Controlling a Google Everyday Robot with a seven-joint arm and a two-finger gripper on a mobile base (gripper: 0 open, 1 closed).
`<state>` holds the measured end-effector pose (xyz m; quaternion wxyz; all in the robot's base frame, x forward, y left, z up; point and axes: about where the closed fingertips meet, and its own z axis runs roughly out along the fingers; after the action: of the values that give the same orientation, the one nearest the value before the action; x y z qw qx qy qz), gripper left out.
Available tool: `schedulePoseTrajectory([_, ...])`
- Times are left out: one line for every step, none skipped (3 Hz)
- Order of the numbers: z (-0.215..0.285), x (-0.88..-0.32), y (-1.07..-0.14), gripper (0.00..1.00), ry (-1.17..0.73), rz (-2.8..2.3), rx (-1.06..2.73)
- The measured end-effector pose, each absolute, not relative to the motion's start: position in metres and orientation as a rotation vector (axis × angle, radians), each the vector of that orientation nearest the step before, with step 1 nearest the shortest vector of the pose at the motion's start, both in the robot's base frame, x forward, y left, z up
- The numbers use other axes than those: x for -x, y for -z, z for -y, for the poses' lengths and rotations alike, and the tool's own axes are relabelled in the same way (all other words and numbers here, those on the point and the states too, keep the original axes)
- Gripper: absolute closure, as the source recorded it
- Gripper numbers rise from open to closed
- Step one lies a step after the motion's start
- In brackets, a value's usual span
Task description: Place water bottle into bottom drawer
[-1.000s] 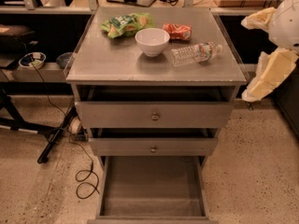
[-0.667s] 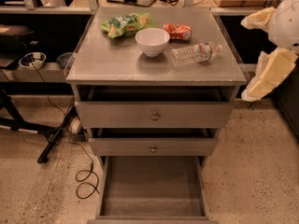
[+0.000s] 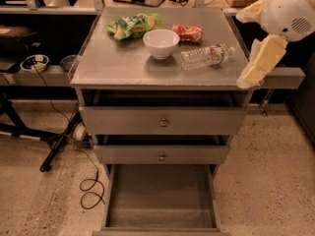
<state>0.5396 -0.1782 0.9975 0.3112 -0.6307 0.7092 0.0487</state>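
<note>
My gripper (image 3: 253, 70) hangs at the right edge of the worktop (image 3: 123, 68), just off its front right corner, a cream-coloured part slanting down and to the left below my rounded white arm housing (image 3: 290, 6). It is spread wide open. It holds nothing and is apart from everything on the worktop.

Nearest to it is the water bottle (image 3: 206, 56), lying on its side on the right part of the worktop, white cap pointing right toward me. Just left of the bottle stands a white bowl (image 3: 160, 43), upright. Behind the bottle, beside the bowl, lies an orange-red snack packet (image 3: 188, 32), and behind the bowl to the left lies a green snack bag (image 3: 134, 24).

Below the worktop the cabinet has 3 grey drawers. The top drawer (image 3: 164, 119) and the middle drawer (image 3: 160, 154) each carry 1 round knob and sit slightly out. The bottom drawer (image 3: 160, 191) is pulled far out, showing its plain grey floor. A dark cable (image 3: 91, 191) loops on the speckled floor to the left of it.
</note>
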Motion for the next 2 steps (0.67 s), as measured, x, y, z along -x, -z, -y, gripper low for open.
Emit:
schedulePoseTrajectory([0.166,-0.568,-1.001,0.0,-0.173,-1.815,1.729])
schedulePoseTrajectory([0.16,-0.593,-1.0,0.0,-0.165,-1.78,1.736])
